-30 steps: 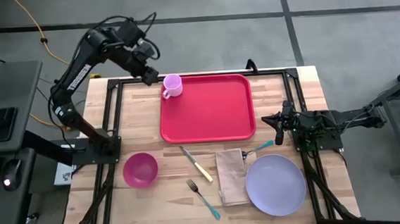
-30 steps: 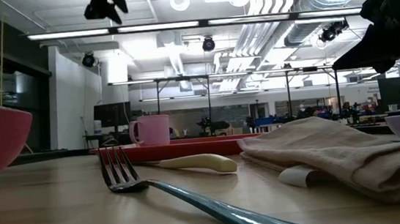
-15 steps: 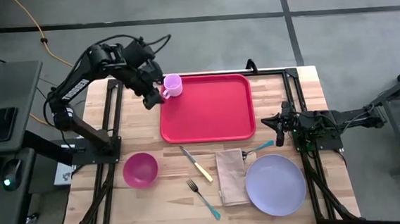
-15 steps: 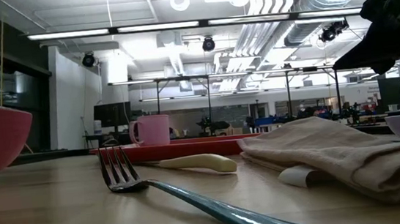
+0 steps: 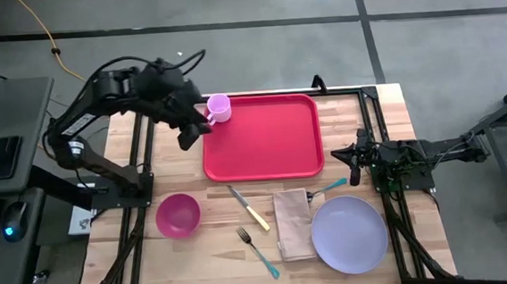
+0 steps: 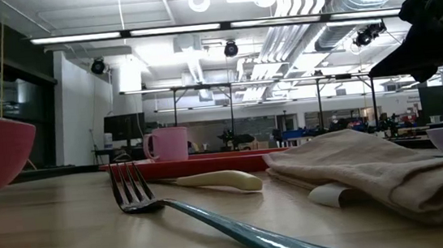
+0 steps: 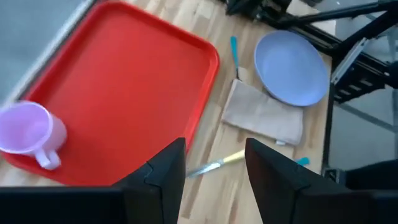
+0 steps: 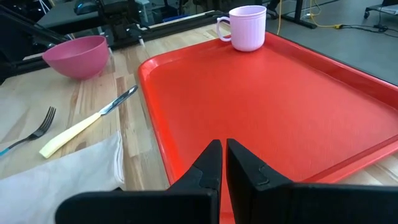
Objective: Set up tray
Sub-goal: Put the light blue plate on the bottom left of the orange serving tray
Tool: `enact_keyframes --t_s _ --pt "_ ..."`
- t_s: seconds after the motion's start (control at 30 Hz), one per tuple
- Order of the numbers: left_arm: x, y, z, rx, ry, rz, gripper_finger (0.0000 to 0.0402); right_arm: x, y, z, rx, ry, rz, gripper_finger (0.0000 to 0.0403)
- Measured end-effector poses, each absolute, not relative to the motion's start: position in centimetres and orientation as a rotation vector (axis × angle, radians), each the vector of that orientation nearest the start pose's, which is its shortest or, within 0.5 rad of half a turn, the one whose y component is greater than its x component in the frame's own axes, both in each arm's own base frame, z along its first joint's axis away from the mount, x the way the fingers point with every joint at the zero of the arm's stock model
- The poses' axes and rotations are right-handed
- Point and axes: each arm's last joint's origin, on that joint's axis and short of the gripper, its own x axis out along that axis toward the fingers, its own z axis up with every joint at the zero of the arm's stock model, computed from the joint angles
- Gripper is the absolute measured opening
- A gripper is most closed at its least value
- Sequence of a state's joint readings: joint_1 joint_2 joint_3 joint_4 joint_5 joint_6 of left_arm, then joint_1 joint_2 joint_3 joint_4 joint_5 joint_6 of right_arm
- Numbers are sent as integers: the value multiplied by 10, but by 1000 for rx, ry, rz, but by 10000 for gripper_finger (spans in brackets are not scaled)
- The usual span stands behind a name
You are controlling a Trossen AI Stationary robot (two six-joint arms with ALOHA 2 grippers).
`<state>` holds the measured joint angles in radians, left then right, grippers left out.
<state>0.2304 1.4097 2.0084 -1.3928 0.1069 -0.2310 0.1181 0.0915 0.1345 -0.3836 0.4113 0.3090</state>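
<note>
The red tray (image 5: 262,137) lies flat on the far half of the table. A lavender mug (image 5: 218,108) stands upright on its bottom in the tray's far left corner (image 7: 28,130). My left gripper (image 5: 186,133) hovers open above the table, just off the tray's left edge and on the near side of the mug; in its wrist view (image 7: 214,162) the fingers frame the tray's near edge and the knife (image 7: 214,165). My right gripper (image 5: 353,157) waits shut at the tray's right edge (image 8: 221,152).
On the near half of the table lie a pink bowl (image 5: 178,214), a cream-handled knife (image 5: 250,208), a teal-handled fork (image 5: 258,252), a folded beige napkin (image 5: 293,224), a teal utensil (image 5: 328,188) and a round lavender plate (image 5: 349,234). Black frame rails run along the table's sides.
My left gripper has drawn back from beside the mug toward the table's near edge along the tray's left side, and has left the top of the low view. The mug stays upright in the tray's far left corner.
</note>
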Motion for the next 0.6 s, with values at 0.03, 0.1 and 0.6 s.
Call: enact_keyframes --t_s 0.03,0.1,0.6 --pt "205 44 484 -345 758 219 193 89 -1 167 214 282 -338 0" --pt "198 38 486 -328 713 230 193 89 -1 167 212 282 -338 0" --pt "171 21 424 -337 573 167 193 89 -1 167 215 280 -325 0"
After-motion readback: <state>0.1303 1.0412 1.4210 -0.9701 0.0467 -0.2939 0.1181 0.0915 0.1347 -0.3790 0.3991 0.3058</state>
